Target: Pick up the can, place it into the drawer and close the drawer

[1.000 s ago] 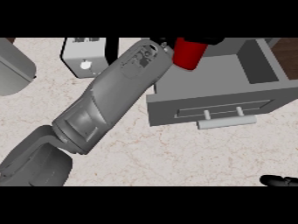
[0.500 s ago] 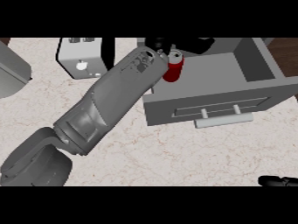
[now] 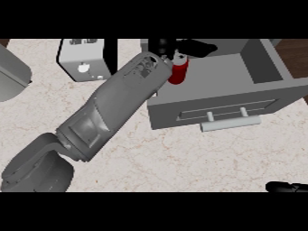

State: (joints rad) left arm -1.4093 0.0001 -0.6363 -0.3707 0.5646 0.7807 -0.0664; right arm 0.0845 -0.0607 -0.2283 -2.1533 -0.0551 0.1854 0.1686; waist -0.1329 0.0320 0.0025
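Observation:
The red can point(image 3: 177, 73) is inside the open grey drawer point(image 3: 263, 92), near its left side, tilted slightly. My left hand point(image 3: 164, 47) reaches over the drawer's left wall, and its black fingers and thumb curl round the can's top end. The grey left forearm point(image 3: 119, 101) runs from the lower left up to the drawer and hides part of the drawer's left wall. The drawer's pale bar handle point(image 3: 230, 122) faces me. My right hand point(image 3: 295, 187) shows only as straight black fingers at the lower right edge, resting away from the drawer.
A white toaster-like appliance point(image 3: 83, 61) stands left of the drawer at the back. A large grey rounded object point(image 3: 2, 72) sits at the far left. The speckled countertop point(image 3: 203, 158) spreads in front of the drawer. Dark wood point(image 3: 303, 49) shows at the right.
My left hand has brought the can down from high over the drawer's back edge into the drawer. In the last half second the can sank only slightly. The right hand stayed put.

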